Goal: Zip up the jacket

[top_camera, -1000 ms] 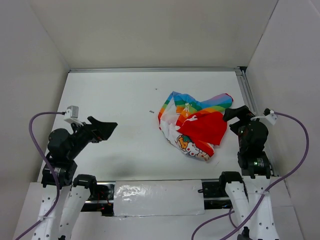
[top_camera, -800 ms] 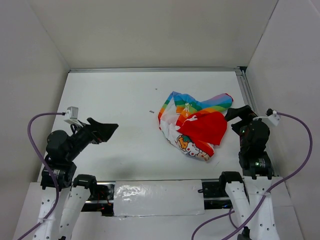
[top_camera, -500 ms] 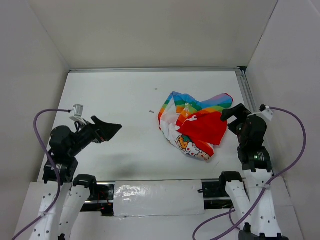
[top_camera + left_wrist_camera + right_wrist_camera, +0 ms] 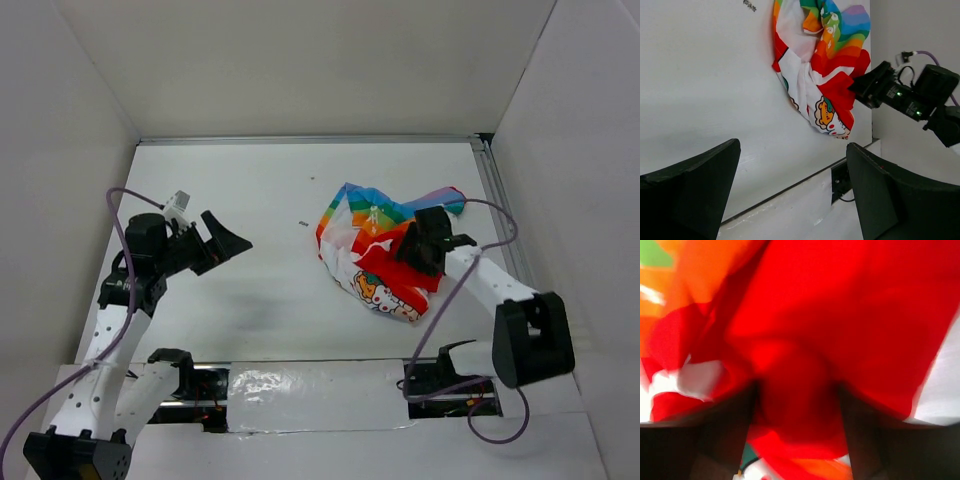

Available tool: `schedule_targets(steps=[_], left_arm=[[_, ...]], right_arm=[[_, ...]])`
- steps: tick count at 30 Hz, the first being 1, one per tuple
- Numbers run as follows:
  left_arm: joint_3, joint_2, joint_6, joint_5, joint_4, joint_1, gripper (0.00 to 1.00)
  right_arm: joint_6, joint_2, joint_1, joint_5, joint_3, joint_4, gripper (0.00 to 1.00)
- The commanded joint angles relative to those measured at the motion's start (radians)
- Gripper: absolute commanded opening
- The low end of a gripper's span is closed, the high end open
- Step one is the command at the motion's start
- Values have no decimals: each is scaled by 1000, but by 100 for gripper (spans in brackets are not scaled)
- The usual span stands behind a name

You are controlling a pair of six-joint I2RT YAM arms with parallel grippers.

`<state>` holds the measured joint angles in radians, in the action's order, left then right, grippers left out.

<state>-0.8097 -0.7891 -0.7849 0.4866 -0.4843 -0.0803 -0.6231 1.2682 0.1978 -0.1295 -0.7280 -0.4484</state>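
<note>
Seen from above, the jacket (image 4: 372, 232) is found bunched in a heap on the right half of the table (image 4: 230, 180), nearer the right edge than the far one, with bare surface left on all sides of it. The rainbow stripes are turned toward the far edge and the red part toward the right. The right gripper (image 4: 425, 245) is set on the red cloth at the heap's right side. The left gripper (image 4: 230, 243) is held above the left half, well apart from the jacket, with a wide bare stretch between them.

From the left wrist, the two fingers (image 4: 690, 195) are seen spread wide with nothing between them, and the jacket lies far ahead beside the right arm (image 4: 900, 92).

From the right wrist, the view is blurred and filled with red cloth; a fold is seen between the parted fingers (image 4: 695, 440), but whether it is pinched cannot be told
</note>
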Motion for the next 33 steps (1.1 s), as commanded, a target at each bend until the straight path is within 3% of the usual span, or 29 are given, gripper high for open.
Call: schedule_targets(steps=[1,2,3,10,13,15,18,19,22,23,24,25,26,27,33], left_arm=[[-5,53,19,-28,19,-4,99],[-6,68,19,-29,15,-4,99],[-9,74,22,-32,7,-6,99],[-45,116,15,-66,-51,-4,99],[-59,120,12,-62,-72,-6,99],[-71,119,9,-71,-85,-4,99],[-80,117,0,-114,-118,-4,99],[-79,114,-7,-126,-131,-4,99],[-82,97,-27,-157,-145,-6,99],[-83,91,-39,-163,-155,-6,99],[-88,82,-37,-167,-160,-6,99],[-91,65,-42,-169,-166,-7,99],[-92,56,-48,-175,-169,-7,99],[-94,35,-51,-184,-172,-7,99],[-95,-114,-1,-102,-140,-13,99]], right_arm=[[-41,92,58,-42,-75,73,51],[-47,105,80,-42,-150,57,6],[-35,111,135,-50,-193,45,0],[192,128,420,-58,-847,-96,0],[232,135,469,-21,-1051,-116,0],[246,85,463,20,-1065,-99,0],[244,-82,439,24,-883,-4,0],[211,-130,424,-36,-743,16,0],[81,-283,310,-100,-493,-79,15],[48,-338,243,-113,-428,-107,37],[27,-363,218,-113,-371,-127,50],[-5,-409,192,-110,-259,-145,82],[-15,-424,151,-108,-213,-150,93],[-20,-438,132,-105,-155,-165,100],[-46,-420,40,-119,-105,-210,100]])
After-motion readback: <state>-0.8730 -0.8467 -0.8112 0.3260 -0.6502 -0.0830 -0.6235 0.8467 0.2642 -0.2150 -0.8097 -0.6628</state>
